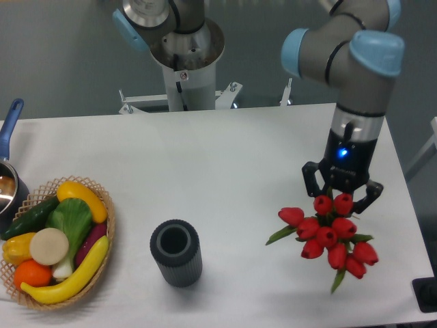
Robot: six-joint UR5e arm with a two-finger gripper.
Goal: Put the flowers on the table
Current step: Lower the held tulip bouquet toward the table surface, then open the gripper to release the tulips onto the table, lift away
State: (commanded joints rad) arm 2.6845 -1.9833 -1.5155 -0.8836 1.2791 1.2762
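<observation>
- White table (239,150) spans the view, grey wall behind.
- Near: black cup (176,252), basket (102,263) at left.
- Right: flowers (329,236) hang below the gripper (343,197); stems hidden, jaws clamped on them.
- Pot (8,179) cut off at left edge.

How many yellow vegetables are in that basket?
3, though others may be hidden: a long one along the basket's front edge, one at the back, one at the left.

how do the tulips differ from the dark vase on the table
The tulips are red with green leaves and held in the gripper; the dark vase is plain grey, ribbed and stands free with nothing in it. The tulips are at the right of the table, the vase nearer the middle.
</observation>
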